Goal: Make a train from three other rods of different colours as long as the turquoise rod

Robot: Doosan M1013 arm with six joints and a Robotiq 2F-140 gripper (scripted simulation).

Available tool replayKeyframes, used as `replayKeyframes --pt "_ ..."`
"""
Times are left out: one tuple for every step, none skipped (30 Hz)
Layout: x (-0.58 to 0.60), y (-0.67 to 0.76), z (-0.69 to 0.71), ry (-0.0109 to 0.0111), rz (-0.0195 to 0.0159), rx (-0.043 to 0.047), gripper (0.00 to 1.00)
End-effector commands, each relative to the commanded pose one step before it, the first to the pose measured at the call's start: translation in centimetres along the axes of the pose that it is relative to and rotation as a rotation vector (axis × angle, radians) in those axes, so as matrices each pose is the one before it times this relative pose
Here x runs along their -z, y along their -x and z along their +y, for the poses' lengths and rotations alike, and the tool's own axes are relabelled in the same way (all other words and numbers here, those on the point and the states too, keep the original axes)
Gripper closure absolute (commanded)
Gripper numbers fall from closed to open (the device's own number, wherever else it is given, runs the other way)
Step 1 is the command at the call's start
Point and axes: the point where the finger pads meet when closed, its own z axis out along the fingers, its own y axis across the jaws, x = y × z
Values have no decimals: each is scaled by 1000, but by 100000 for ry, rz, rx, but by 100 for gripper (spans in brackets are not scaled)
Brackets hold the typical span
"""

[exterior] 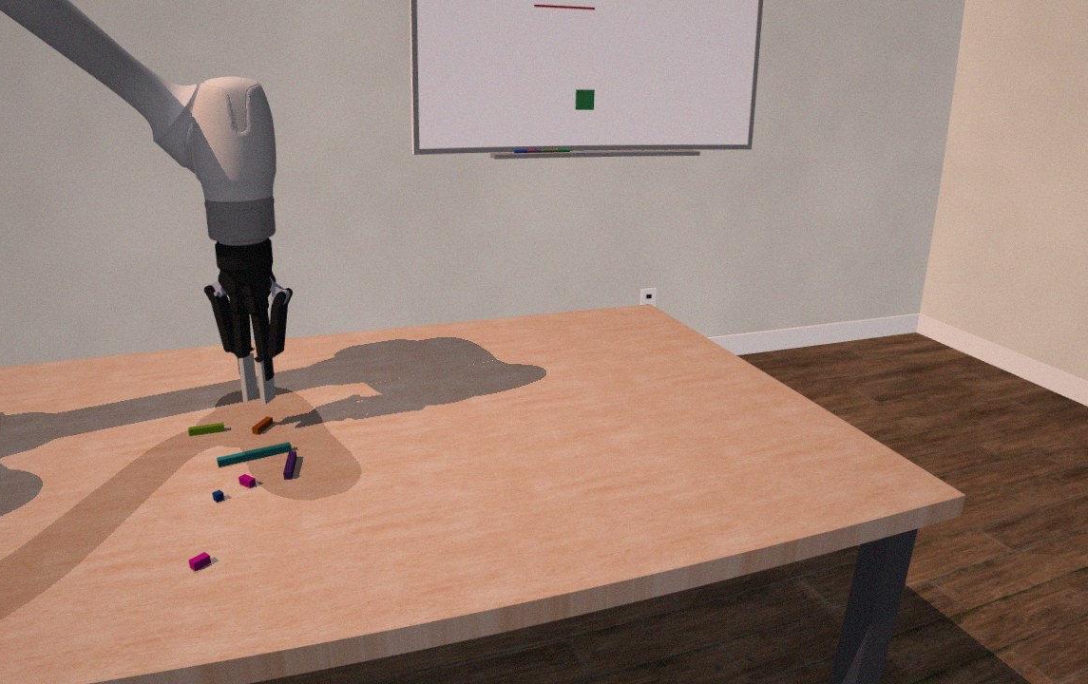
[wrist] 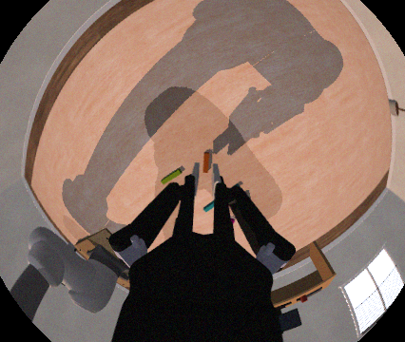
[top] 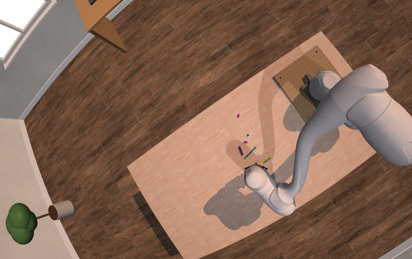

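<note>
The table [exterior: 616, 442] carried every rod at left of centre. The gripper [exterior: 257, 389] was poised above the orange rod [exterior: 261, 424], fingers partly open around nothing. The turquoise rod [exterior: 254, 455] lay just below. Judged: pre-grasp; descent was needed.

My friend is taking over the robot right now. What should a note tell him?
Gripper: partly open, holding nothing, hovering just behind the orange rod.
All rods lie loose on the table: orange, lime, turquoise, purple, blue, two magenta.
Done: no train started.
Left: pick three different colours adding to ten (for example blue, orange, lime), line them end to end, keep the others apart, let go.
</note>
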Motion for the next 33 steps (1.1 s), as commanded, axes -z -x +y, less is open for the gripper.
replayKeyframes --pt "-67 -6 -1 -7 28 0 85" --pt "-162 -1 0 0 0 0 85" --pt "-162 0 0 0 0 0 85" --pt "-162 0 0 0 0 0 85" --pt "-160 -1 0 0 0 0 85" --pt "-158 0 0 0 0 0 85" --pt "-156 0 0 0 0 0 85" --pt "-152 -1 0 0 0 0 85" --pt "-148 0 0 0 0 0 85" --pt "-144 0 0 0 0 0 85" --pt "-138 -1 0 0 0 0 85" --pt "-133 0 0 0 0 0 85" --pt "-127 0 0 0 0 0 85" --pt "-121 0 0 0 0 0 85" --pt "-113 0 0 0 0 0 85" --pt "-106 0 0 0 0 0 85" --pt "0 0 0 0 0 0 85" --pt "0 0 0 0 0 0 85" --pt "-99 0 0 0 0 0 85" --pt "-91 0 0 0 0 0 85" --pt "-83 0 0 0 0 0 85" --pt "-75 0 0 0 0 0 85" --pt "-67 0 0 0 0 0 85" --pt "-59 0 0 0 0 0 85" --pt "-51 0 0 0 0 0 85" --pt "-44 0 0 0 0 0 85" --pt "-36 0 0 0 0 0 85" --pt "-29 0 0 0 0 0 85" --pt "-23 0 0 0 0 0 85" --pt "-17 0 0 0 0 0 85" --pt "-12 0 0 0 0 0 85" --pt "-7 0 0 0 0 0 85" --pt "-4 0 0 0 0 0 85"
